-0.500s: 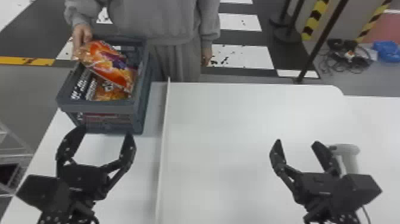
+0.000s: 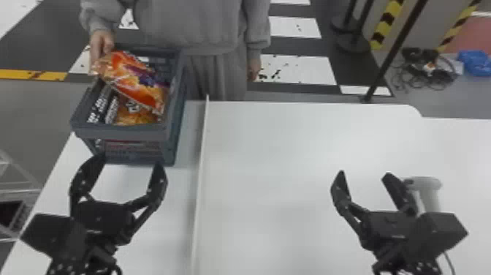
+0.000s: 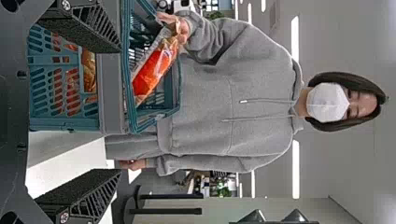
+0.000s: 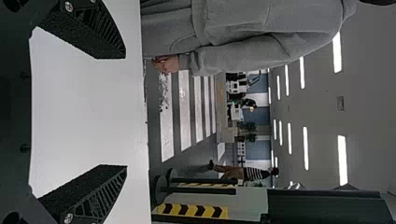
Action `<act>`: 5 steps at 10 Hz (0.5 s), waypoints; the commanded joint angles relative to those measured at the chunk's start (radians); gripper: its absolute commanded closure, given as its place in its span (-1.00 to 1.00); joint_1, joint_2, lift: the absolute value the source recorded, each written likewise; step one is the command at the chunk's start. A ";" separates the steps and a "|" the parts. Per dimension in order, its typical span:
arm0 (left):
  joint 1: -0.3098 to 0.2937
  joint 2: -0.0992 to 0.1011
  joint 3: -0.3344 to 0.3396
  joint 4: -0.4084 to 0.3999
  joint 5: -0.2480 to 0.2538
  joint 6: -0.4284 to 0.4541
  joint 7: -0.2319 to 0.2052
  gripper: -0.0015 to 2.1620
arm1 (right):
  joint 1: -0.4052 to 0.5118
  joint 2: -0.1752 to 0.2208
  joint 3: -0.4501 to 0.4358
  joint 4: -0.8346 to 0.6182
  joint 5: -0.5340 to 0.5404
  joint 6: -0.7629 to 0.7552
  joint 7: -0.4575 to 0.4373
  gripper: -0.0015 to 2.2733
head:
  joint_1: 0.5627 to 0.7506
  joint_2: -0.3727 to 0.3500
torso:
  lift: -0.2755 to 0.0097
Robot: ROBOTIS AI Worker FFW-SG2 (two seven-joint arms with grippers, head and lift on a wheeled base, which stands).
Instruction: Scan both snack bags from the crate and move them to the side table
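With the left gripper (image 2: pixel 128 162) and right gripper (image 2: pixel 365 174) spread and empty, scanning and transfer apparently remain to be performed, the upper bag (image 2: pixel 128 77) being held by a hand (image 2: pixel 101 44) over the lower bag (image 2: pixel 134 118) in the crate (image 2: pixel 120 134).

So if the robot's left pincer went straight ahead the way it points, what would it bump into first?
Probably the person behind the crate, since the left pincer points level over the crate's rim, though how high the pincer sits is hard to judge.
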 commanded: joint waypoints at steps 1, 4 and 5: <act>0.000 -0.007 0.000 0.000 0.000 0.003 -0.002 -0.92 | 0.000 0.001 -0.001 0.000 0.001 0.001 0.000 -0.93 | 0.41 -0.09 | 0.40; 0.001 -0.007 -0.001 0.000 0.000 0.003 -0.003 -0.92 | 0.000 0.001 -0.001 0.000 -0.001 0.001 0.000 -0.93 | 0.41 -0.10 | 0.40; 0.000 -0.007 -0.001 0.000 0.000 0.003 -0.003 -0.92 | 0.000 0.001 -0.001 0.000 -0.001 0.001 0.000 -0.93 | 0.41 -0.10 | 0.40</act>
